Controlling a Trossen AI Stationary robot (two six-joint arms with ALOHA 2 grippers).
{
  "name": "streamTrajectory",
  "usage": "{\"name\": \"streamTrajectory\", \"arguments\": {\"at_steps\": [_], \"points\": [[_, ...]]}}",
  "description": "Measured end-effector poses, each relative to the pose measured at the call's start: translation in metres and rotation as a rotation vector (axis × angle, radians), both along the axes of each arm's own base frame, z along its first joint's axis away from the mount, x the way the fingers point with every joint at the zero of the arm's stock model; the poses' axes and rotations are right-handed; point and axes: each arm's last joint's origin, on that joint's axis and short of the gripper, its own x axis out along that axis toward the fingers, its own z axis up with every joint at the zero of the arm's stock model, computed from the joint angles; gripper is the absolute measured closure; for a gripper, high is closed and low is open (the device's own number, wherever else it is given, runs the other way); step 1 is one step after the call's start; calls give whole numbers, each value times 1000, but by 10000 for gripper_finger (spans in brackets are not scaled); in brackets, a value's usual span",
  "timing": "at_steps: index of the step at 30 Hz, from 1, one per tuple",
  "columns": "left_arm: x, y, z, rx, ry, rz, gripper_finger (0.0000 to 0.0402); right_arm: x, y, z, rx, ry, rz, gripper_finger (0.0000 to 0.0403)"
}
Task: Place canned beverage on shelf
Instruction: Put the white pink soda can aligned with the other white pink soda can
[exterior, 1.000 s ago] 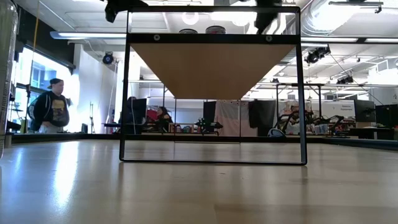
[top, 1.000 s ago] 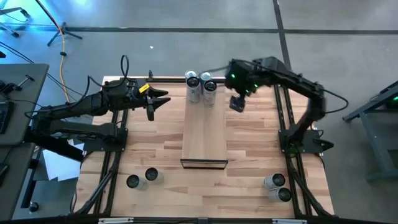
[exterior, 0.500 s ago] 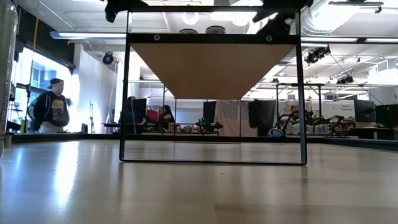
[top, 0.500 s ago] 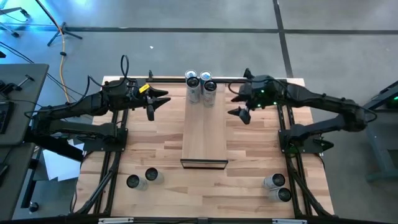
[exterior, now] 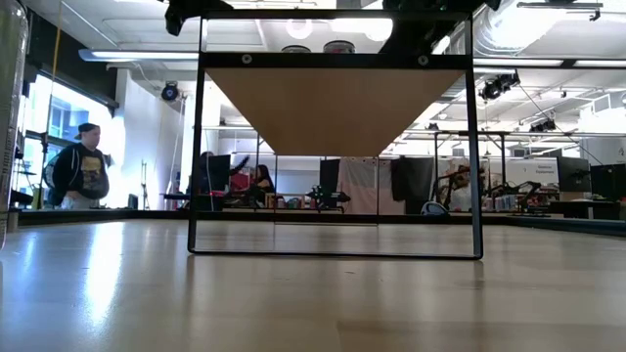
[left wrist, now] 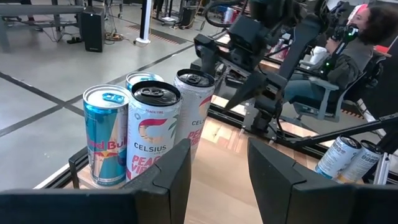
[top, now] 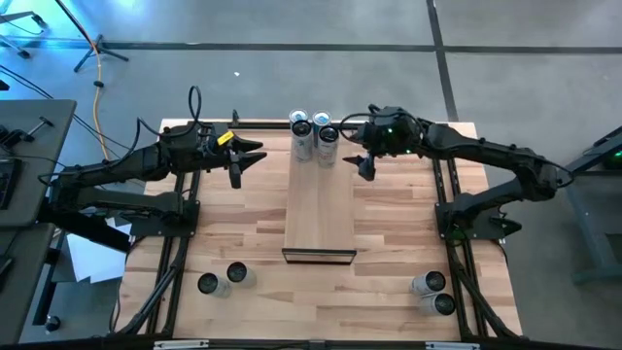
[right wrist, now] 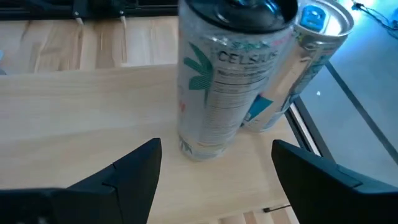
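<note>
The shelf (top: 319, 209) is a long light-wood platform on a dark frame at the table's middle; the low view shows its underside (exterior: 333, 108). Several upright cans (top: 313, 136) stand on its far end, and also show in the left wrist view (left wrist: 154, 134). My right gripper (top: 357, 156) is open and empty just right of these cans; in its wrist view (right wrist: 214, 180) a Celsius can (right wrist: 233, 74) stands ahead of the fingers, untouched. My left gripper (top: 248, 165) is open and empty left of the shelf (left wrist: 217, 180).
Two cans (top: 224, 279) stand at the table's near left and two more (top: 434, 292) at the near right. The shelf's near half is bare. A person (exterior: 83, 166) stands in the room beyond the table, and another sits there (left wrist: 348, 56).
My right arm has stretched out toward the table's left, and its open gripper has come up beside the cans on the shelf's far end. The cans have not moved.
</note>
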Motion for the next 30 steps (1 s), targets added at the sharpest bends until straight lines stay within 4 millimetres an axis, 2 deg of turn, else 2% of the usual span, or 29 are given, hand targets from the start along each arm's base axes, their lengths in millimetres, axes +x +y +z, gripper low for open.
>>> {"name": "streamTrajectory", "arguments": {"at_steps": [4, 14, 24, 30], "points": [[0, 0, 0, 0, -2, 0, 270, 0, -7, 3, 25, -50, 0, 112], [0, 0, 2, 3, -16, 0, 270, 6, -8, 7, 8, -121, 72, 112], [0, 0, 1, -21, -22, 4, 270, 27, -27, -11, 28, -144, 117, 112], [0, 0, 1, -21, -21, 4, 270, 30, -27, -9, -4, -185, 165, 112]]}}
